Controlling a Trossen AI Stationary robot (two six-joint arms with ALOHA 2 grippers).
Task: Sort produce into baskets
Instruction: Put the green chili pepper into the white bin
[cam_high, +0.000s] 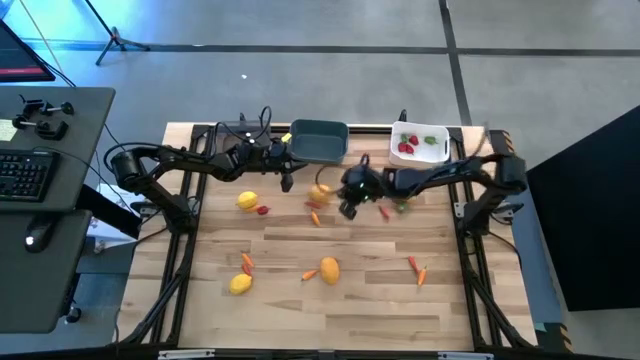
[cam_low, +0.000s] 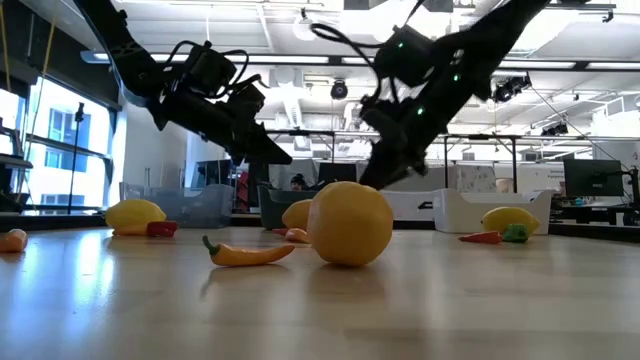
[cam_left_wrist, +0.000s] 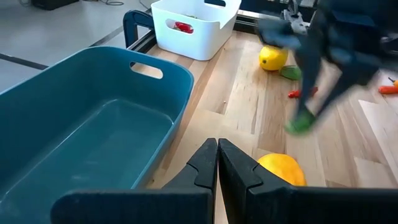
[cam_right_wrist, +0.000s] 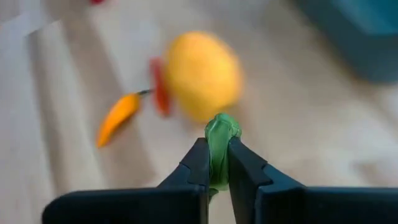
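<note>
On the near part of the wooden table (cam_high: 330, 320) sit a yellow lemon (cam_high: 239, 284), a small orange carrot (cam_high: 247, 262) just beside it, an orange-yellow lemon (cam_high: 329, 269) with an orange pepper (cam_high: 309, 275) next to it, and two small orange-red pieces (cam_high: 416, 269) off to my right side. Mid-table, a yellow lemon (cam_high: 247, 200) with a red bit (cam_high: 263, 210) touching or just beside it lies on my left. My right gripper (cam_right_wrist: 216, 163) hangs over the table middle, above the surface, fingers clamped on a small green piece (cam_right_wrist: 220, 140) that sticks up between the tips; under it, blurred, are an orange-yellow lemon (cam_right_wrist: 202, 74), a red pepper (cam_right_wrist: 159, 87) against it and an orange pepper (cam_right_wrist: 117, 116) near that. My left gripper (cam_left_wrist: 217, 160) is just in front of the dark teal bin (cam_left_wrist: 87, 130), fingers pressed together with nothing between them, an orange lemon (cam_left_wrist: 283, 169) on the boards right past the tips. Far edge: teal bin (cam_high: 318, 140) in the middle, white bin (cam_high: 421, 144) to its right holding red pieces (cam_high: 405, 146) and a green bit (cam_high: 430, 140). A yellow lemon (cam_left_wrist: 273, 58) with a green piece (cam_left_wrist: 288, 72) beside it lies near the white bin (cam_left_wrist: 194, 28). In the low view a clear-grey bin (cam_low: 185, 203) stands at the back left.
</note>
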